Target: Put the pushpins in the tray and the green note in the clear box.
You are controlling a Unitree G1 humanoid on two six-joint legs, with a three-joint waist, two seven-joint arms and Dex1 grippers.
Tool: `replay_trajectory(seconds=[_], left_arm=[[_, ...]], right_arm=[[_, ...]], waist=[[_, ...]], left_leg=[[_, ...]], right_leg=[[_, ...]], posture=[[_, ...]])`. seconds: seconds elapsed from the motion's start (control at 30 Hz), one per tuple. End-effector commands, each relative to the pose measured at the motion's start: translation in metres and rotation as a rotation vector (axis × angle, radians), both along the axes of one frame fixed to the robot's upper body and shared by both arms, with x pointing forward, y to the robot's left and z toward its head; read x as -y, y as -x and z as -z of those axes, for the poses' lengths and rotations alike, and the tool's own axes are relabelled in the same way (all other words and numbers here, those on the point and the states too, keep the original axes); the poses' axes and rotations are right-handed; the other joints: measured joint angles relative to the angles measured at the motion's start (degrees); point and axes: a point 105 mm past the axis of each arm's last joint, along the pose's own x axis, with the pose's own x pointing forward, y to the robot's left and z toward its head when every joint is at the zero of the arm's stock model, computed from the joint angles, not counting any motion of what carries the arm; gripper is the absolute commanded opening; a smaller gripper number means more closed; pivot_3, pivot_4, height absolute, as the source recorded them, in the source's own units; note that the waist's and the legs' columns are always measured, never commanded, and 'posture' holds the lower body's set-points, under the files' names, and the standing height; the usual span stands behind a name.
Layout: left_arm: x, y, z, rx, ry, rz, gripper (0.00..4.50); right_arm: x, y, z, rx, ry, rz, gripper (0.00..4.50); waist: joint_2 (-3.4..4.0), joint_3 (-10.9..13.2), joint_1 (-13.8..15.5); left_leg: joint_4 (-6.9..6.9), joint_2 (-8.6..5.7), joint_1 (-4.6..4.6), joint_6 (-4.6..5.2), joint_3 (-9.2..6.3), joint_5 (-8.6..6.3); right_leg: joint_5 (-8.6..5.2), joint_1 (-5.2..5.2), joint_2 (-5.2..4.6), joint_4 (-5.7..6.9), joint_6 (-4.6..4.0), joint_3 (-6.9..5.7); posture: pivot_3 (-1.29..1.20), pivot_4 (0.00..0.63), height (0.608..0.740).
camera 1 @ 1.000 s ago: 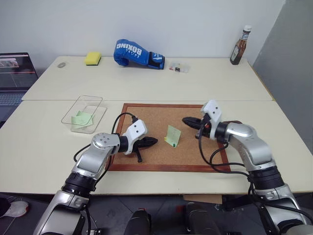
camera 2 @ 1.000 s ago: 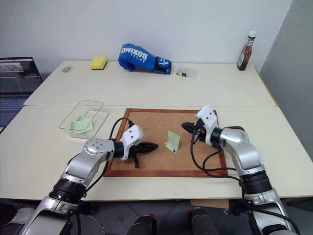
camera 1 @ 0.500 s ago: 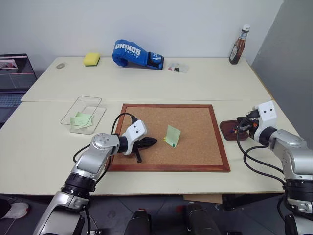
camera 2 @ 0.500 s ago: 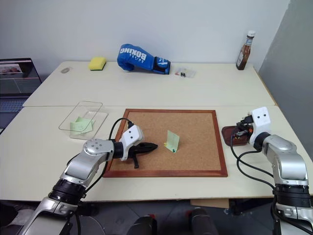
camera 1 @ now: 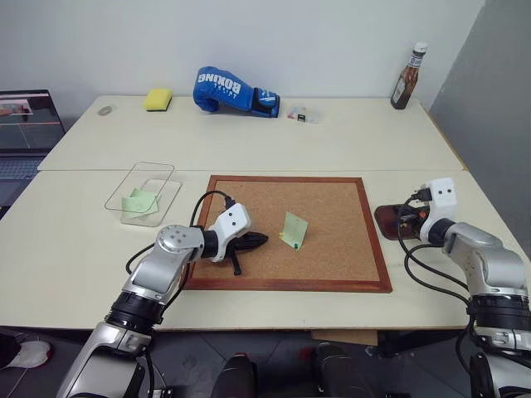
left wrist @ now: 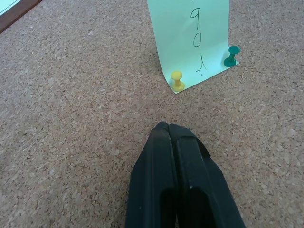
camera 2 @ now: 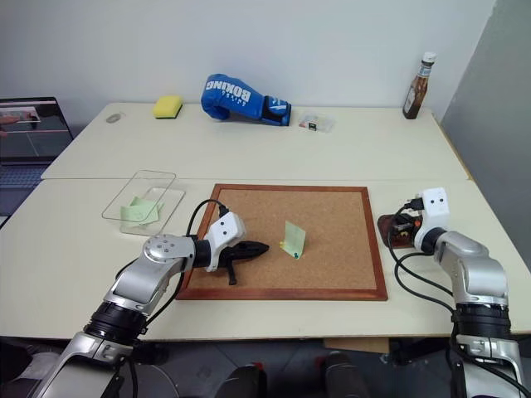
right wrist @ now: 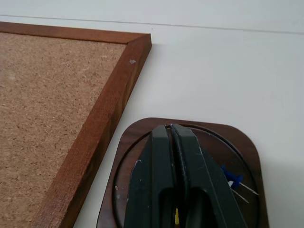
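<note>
A pale green note [camera 1: 294, 229] stands curled on the corkboard [camera 1: 332, 249], fixed at its lower edge by a yellow pushpin [left wrist: 177, 81] and a green pushpin [left wrist: 231, 56]. My left gripper [camera 1: 264, 240] rests shut on the cork just left of the note, holding nothing. Right of the board lies the dark reddish-brown tray [camera 1: 382, 217]. My right gripper [right wrist: 170, 127] hangs shut over it, with a bit of a purple pushpin showing at the fingertips. A blue pushpin [right wrist: 230, 176] lies in the tray. The clear box [camera 1: 158, 167] at the left holds another green note [camera 1: 138, 201].
Along the far table stand a yellow sponge [camera 1: 157, 99], a blue boxing glove [camera 1: 228, 89], a tiny clear case [camera 1: 303, 114] and a brown sauce bottle [camera 1: 405, 79]. A laptop [camera 1: 25, 124] sits off the left edge.
My right gripper swung from the corkboard's right part out past its frame to above the tray, staying shut. The left gripper and the standing note have not moved.
</note>
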Motion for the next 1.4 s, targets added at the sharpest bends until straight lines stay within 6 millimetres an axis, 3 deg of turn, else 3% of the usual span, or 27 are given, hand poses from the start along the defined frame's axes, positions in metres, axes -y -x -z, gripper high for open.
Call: replay_trajectory(seconds=[0.03,0.2,0.57,0.73,1.4], left_arm=[[-0.017,0.006,0.032,-0.096,-0.095,-0.065,0.0],[-0.019,0.006,0.032,-0.095,-0.096,-0.071,0.0],[-0.018,0.005,0.032,-0.092,-0.097,-0.068,0.0],[-0.017,0.005,0.032,-0.092,-0.096,-0.064,0.0],[-0.015,0.004,0.033,-0.09,-0.096,-0.059,0.0]], right_arm=[[-0.005,-0.009,-0.016,0.065,0.012,-0.02,0.45],[-0.001,-0.011,-0.014,0.064,0.019,-0.013,1.24],[0.005,-0.009,-0.017,0.085,0.054,-0.001,3.55],[0.007,-0.007,-0.017,0.094,0.079,0.0,4.37],[0.016,0.0,-0.044,0.2,0.283,-0.1,4.46]], waist=[[0.0,0.0,-0.01],[0.0,0.0,-0.06],[0.0,0.0,-0.06],[0.0,0.0,-0.05],[0.0,0.01,0.0]], left_leg=[[0.0,0.0,0.0,0.0,0.0,0.0],[-0.01,0.0,-0.01,0.0,0.0,0.0],[-0.03,0.0,-0.03,0.0,0.0,0.0],[-0.03,0.0,-0.04,-0.01,0.0,0.0],[-0.07,0.0,-0.13,-0.01,0.02,-0.01]], right_leg=[[0.0,0.0,0.0,0.0,0.0,0.0],[0.0,0.0,0.0,-0.03,0.0,0.0],[0.0,-0.05,0.0,-0.05,0.0,0.0],[-0.01,-0.06,0.0,-0.06,0.0,0.0],[-0.01,-0.12,-0.04,-0.3,0.01,-0.01]], posture=[[0.0,0.15,0.74],[0.0,0.15,0.74],[0.0,0.15,0.74],[0.0,0.15,0.74],[0.0,0.15,0.74]])
